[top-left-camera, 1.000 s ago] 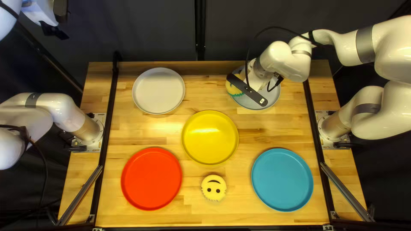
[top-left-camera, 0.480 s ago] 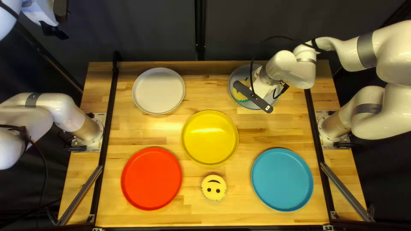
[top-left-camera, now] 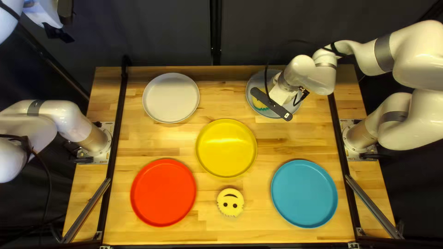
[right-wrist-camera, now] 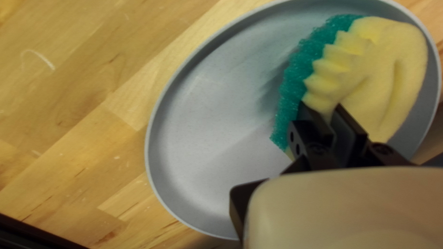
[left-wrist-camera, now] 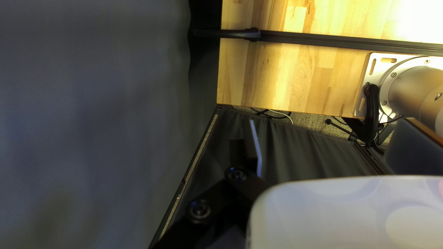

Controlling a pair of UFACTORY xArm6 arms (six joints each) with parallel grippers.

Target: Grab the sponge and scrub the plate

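The right gripper holds a yellow-and-green sponge on a grey plate, one of five plates on a wooden tabletop, at the upper right of the top left view.
In the right wrist view, the two fingers stand narrow, pinching the tilted sponge near the plate's rim, its green scouring side showing. Four more plates are laid out in the top left view: one white at upper left, one yellow at centre, one red at lower left and one blue at lower right. A second sponge, a smiley-faced one, lies between the red and blue plates. The left gripper hangs at the upper left, off the tabletop, its two fingers wide apart.
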